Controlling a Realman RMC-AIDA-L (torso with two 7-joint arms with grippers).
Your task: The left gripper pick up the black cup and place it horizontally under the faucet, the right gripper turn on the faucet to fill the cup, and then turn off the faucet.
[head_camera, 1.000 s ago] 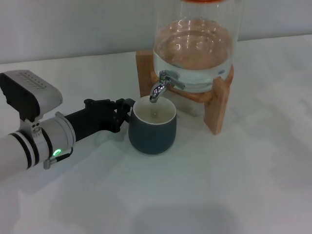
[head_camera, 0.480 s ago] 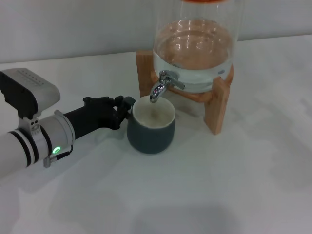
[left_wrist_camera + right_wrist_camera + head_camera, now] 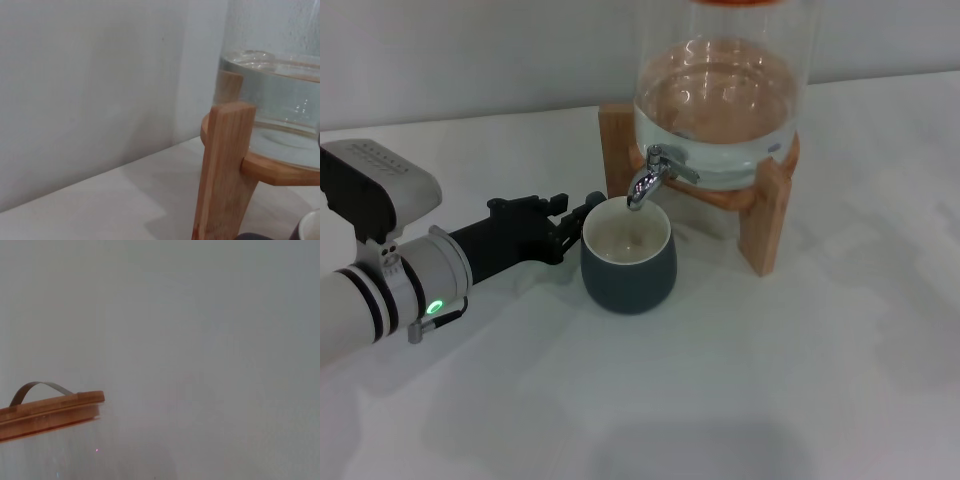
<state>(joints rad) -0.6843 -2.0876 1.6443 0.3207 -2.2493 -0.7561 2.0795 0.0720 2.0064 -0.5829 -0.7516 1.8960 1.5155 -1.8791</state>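
Note:
The black cup (image 3: 628, 275) stands upright on the white table, its cream inside directly under the spout of the chrome faucet (image 3: 648, 180). My left gripper (image 3: 575, 215) reaches in from the left and is opening at the cup's handle side. The handle itself is partly hidden behind the fingers. A sliver of the cup's rim (image 3: 311, 227) shows in the left wrist view. No water stream is visible from the faucet. The right gripper is out of view.
The clear glass water dispenser (image 3: 720, 90), partly filled, sits on a wooden stand (image 3: 765, 225) right behind the cup. A stand leg (image 3: 222, 170) is close in the left wrist view. The right wrist view shows the dispenser's wooden lid (image 3: 50, 410) and the wall.
The left gripper and the cup have shifted slightly left and back, keeping the cup under the spout.

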